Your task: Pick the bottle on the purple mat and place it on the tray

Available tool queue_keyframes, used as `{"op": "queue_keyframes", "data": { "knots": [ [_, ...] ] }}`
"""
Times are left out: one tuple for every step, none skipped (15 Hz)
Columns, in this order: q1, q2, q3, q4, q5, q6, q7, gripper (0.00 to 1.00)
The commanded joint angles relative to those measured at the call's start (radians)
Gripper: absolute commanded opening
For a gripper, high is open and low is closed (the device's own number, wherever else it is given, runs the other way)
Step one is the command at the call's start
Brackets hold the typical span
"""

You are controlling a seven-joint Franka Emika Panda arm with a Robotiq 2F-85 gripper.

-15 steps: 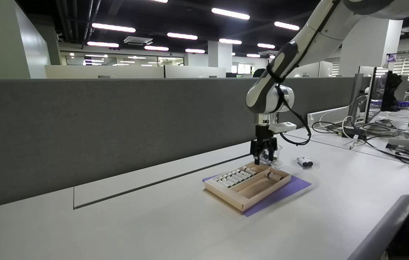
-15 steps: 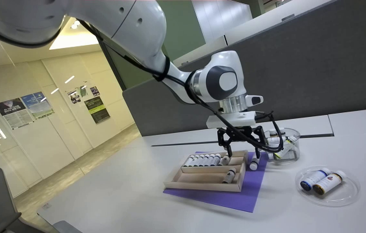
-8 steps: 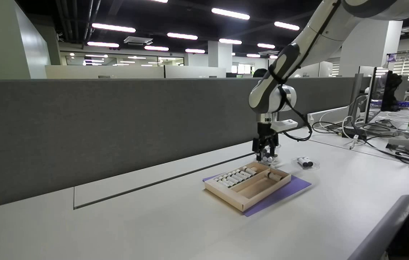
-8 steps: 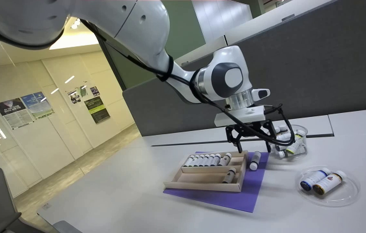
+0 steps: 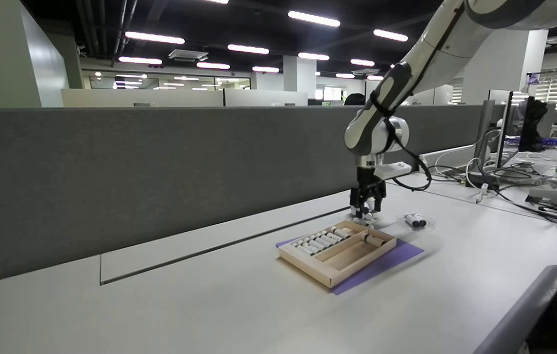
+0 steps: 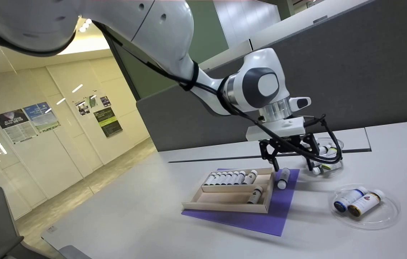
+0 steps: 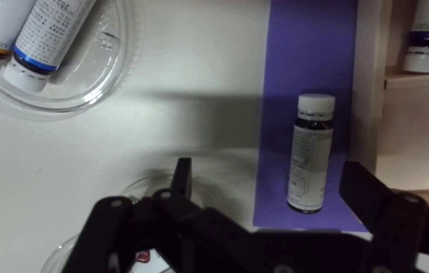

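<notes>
The bottle [image 6: 283, 178], small with a white cap and whitish label, lies on the strip of purple mat [image 6: 275, 219] beside the tray [image 6: 225, 207]. The wrist view also shows the bottle [image 7: 310, 167], the mat [image 7: 309, 45] and the tray's wall [image 7: 368, 76]. My gripper [image 6: 293, 168] is open and empty above the mat's edge. In the wrist view, the bottle appears between the open fingers [image 7: 267, 167], nearer the right one, without contact. In an exterior view the tray [image 5: 303, 265] partly hides the area behind it, near my gripper [image 5: 368, 212].
A clear beaker [image 6: 329, 173] with several bottles stands close to one finger. A clear dish [image 6: 387, 213] holds two bottles. The tray holds a row of several bottles [image 6: 225, 178] and one bottle [image 6: 255, 195] in its front compartment. A grey partition [image 6: 351, 79] stands behind.
In an exterior view my open gripper has moved right, from over the tray's edge to around the bottle. The beaker has shifted right, and its bottles lie differently. The bottle has not moved.
</notes>
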Motion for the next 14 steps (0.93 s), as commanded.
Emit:
{"op": "queue_keyframes", "data": {
  "knots": [
    [0.004, 0.02, -0.002, 0.026, -0.027, -0.015, 0.051, 1.0],
    [0.006, 0.023, -0.002, 0.025, -0.028, -0.015, 0.052, 1.0],
    [0.009, 0.026, -0.003, 0.024, -0.031, -0.016, 0.055, 1.0],
    [0.012, 0.029, -0.004, 0.023, -0.036, -0.015, 0.058, 1.0],
    [0.015, 0.032, -0.005, 0.024, -0.042, -0.015, 0.06, 1.0],
    [0.017, 0.035, -0.006, 0.024, -0.046, -0.016, 0.063, 1.0],
    [0.018, 0.038, -0.006, 0.025, -0.047, -0.018, 0.064, 1.0],
    [0.02, 0.042, -0.007, 0.026, -0.05, -0.019, 0.066, 1.0],
    [0.021, 0.045, -0.008, 0.026, -0.053, -0.021, 0.067, 0.75],
    [0.022, 0.047, -0.008, 0.026, -0.058, -0.022, 0.067, 0.74],
    [0.023, 0.048, -0.008, 0.026, -0.062, -0.023, 0.069, 0.68],
    [0.023, 0.048, -0.008, 0.025, -0.064, -0.023, 0.07, 0.58],
    [0.023, 0.049, -0.007, 0.027, -0.064, -0.023, 0.071, 0.51],
    [0.023, 0.049, -0.007, 0.028, -0.063, -0.024, 0.072, 0.44]
  ]
}}
